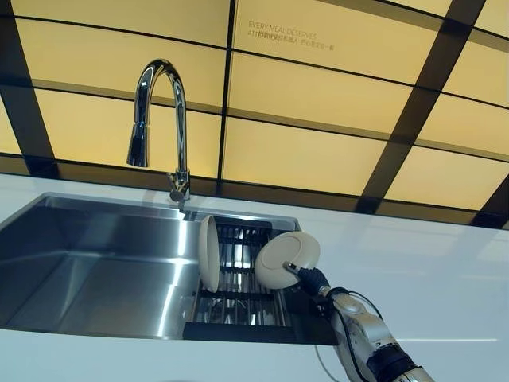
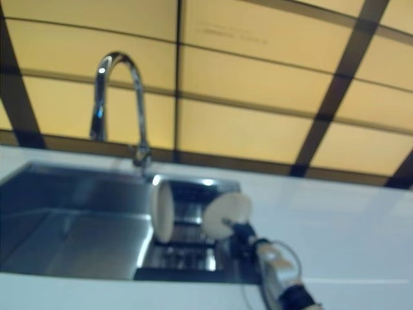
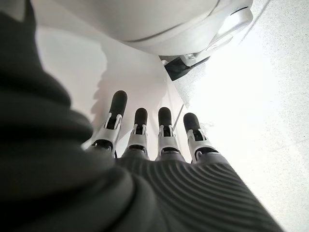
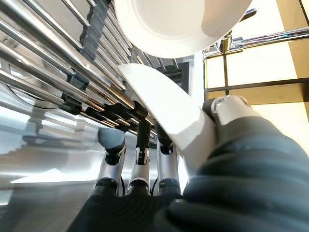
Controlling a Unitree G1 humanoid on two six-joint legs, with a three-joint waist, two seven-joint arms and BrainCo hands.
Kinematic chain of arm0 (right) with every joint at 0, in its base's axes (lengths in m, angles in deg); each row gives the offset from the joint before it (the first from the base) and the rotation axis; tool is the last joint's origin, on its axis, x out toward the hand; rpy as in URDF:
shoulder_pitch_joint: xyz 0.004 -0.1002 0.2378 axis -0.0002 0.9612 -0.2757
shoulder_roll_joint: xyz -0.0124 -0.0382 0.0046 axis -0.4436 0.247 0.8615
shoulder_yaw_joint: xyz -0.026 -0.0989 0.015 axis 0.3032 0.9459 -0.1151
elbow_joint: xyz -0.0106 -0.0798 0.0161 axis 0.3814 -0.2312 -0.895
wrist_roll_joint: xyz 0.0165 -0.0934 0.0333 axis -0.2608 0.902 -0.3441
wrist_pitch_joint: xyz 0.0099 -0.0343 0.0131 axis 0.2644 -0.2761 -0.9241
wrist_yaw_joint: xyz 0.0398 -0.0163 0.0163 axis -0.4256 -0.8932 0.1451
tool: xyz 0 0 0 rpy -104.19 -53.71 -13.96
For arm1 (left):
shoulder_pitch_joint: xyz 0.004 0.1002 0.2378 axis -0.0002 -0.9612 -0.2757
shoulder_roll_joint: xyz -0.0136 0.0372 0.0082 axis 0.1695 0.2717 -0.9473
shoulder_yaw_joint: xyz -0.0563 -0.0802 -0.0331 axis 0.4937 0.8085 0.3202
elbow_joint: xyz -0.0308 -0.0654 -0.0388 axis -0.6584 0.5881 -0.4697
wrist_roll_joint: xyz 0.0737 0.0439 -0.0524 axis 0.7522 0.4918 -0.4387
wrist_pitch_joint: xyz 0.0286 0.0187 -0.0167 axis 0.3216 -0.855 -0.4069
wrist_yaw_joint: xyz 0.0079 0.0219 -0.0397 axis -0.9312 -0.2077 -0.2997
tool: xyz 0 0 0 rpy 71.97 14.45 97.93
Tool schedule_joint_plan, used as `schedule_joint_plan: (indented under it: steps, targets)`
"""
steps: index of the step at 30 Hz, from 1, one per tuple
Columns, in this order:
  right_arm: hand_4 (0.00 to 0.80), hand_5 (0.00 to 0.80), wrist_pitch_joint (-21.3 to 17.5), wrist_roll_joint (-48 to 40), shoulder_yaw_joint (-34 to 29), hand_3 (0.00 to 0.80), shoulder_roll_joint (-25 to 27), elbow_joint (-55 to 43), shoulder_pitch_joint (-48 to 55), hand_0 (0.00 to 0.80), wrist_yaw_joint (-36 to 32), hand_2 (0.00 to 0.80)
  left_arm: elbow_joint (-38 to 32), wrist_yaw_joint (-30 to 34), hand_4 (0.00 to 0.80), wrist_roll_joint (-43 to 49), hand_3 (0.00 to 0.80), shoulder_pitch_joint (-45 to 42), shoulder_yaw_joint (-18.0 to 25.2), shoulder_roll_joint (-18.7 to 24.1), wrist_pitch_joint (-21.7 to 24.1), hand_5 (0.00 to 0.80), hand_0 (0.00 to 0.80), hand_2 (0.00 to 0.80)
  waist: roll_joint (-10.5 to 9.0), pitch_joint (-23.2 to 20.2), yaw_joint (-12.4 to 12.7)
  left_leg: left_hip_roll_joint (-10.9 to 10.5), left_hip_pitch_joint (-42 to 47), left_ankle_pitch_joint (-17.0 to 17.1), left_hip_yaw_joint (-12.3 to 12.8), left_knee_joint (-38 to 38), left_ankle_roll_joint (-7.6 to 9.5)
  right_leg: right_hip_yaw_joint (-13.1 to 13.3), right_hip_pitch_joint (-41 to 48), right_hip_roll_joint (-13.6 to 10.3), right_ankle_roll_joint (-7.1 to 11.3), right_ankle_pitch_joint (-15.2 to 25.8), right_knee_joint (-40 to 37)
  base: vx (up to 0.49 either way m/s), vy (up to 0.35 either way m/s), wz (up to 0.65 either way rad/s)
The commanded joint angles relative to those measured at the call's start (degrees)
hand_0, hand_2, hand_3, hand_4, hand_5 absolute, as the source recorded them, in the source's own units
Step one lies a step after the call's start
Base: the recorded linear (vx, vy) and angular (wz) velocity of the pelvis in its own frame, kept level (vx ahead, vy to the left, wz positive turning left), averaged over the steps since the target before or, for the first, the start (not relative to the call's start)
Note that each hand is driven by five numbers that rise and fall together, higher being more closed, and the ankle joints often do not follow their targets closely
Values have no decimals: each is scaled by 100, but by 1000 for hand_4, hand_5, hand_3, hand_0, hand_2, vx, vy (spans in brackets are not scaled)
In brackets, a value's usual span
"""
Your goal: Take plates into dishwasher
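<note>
A cream plate (image 1: 208,253) stands on edge in the dark wire rack (image 1: 238,298) at the right end of the sink. Just right of it, my right hand (image 1: 312,280) holds a second cream plate (image 1: 286,259) tilted above the rack. In the right wrist view that held plate (image 4: 164,111) is pinched by its rim between the thumb (image 4: 227,108) and the fingers (image 4: 140,159), with the standing plate (image 4: 178,24) beyond it over the rack bars (image 4: 63,63). My left hand (image 3: 159,140) shows only in its wrist view, fingers straight, holding nothing.
A steel sink basin (image 1: 87,270) lies left of the rack, with a tall curved tap (image 1: 159,119) behind it. White counter (image 1: 429,270) spreads to the right and along the front edge. A yellow panelled wall with dark strips rises behind.
</note>
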Motion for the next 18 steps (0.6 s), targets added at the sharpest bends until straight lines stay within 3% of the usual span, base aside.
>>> schedule_joint_plan:
  steps: [1,8,13,18]
  targets:
    - [800,800,-168,182,269,800,-103,457,664,800,335,800,17,-43,0,69,0,384,-215,-245,44,0,0,0,212,415,202,-433,280,-801,-13,339,498,-25,-476,-150,466,365,477,0,0,0]
    - [800,800,-449,779,54,800,357,-450,189,800,730,800,-93,18,0,213,0,366,-169,-147,-1,0,0,0,174,417,223,-422,301,-842,-57,374,498,-57,-480,-189,503,393,519,1,-17,6]
    - [800,800,98,663,-193,800,675,-1364,-643,800,1283,800,-37,115,0,387,0,355,-127,-100,57,0,0,0,164,375,269,-427,338,-893,-93,383,507,-55,-458,-216,502,389,523,13,-6,7]
    - [800,800,325,966,-325,800,1116,-2026,-1457,800,1636,800,152,140,0,504,0,275,-144,-82,245,0,0,0,162,274,304,-440,375,-917,-105,365,506,-17,-423,-221,476,355,510,35,22,3]
